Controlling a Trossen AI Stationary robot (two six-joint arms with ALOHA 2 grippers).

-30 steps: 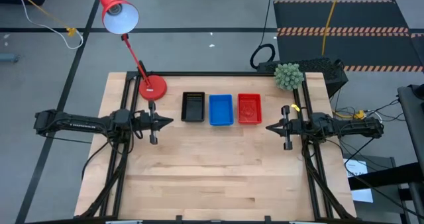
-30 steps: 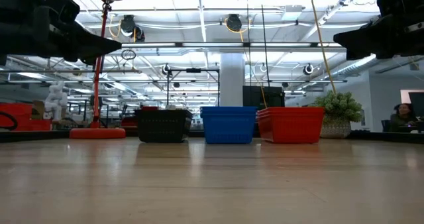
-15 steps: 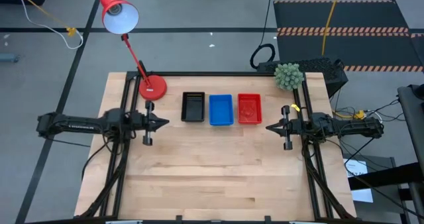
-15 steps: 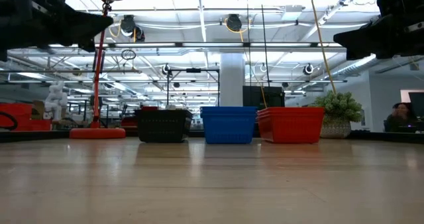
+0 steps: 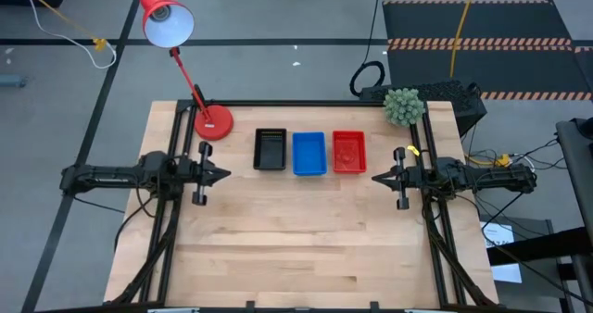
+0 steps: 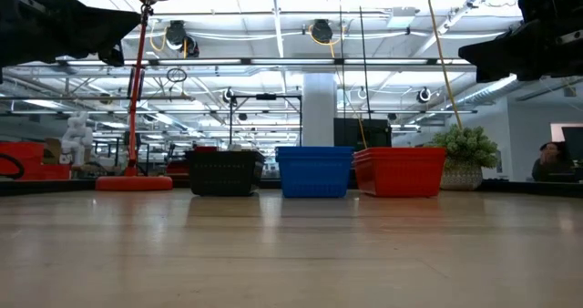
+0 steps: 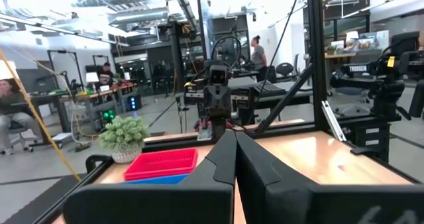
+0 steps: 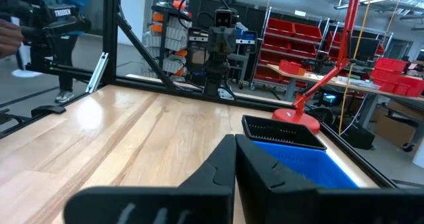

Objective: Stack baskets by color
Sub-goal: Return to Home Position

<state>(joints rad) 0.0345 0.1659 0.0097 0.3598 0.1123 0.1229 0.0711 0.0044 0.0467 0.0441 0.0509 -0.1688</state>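
Three colour-sorted mesh plastic basket stacks (image 5: 309, 154) stood finished; our left pincer (image 5: 226, 175) (pressed together, like the waiting right pincer (image 5: 374, 177)) had retreated homeward.

Bright, even overhead light thruout; ceiling lamps (image 6: 321, 30) glare in low view; shadows on table (image 5: 306, 248) faint, soft.

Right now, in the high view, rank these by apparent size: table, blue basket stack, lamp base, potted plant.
1. table
2. blue basket stack
3. lamp base and potted plant: they look alike, so unranked.

Blue baskets (image 7: 156, 179) half hidden behind left gripper (image 7: 233, 138) jaws; count untellable.
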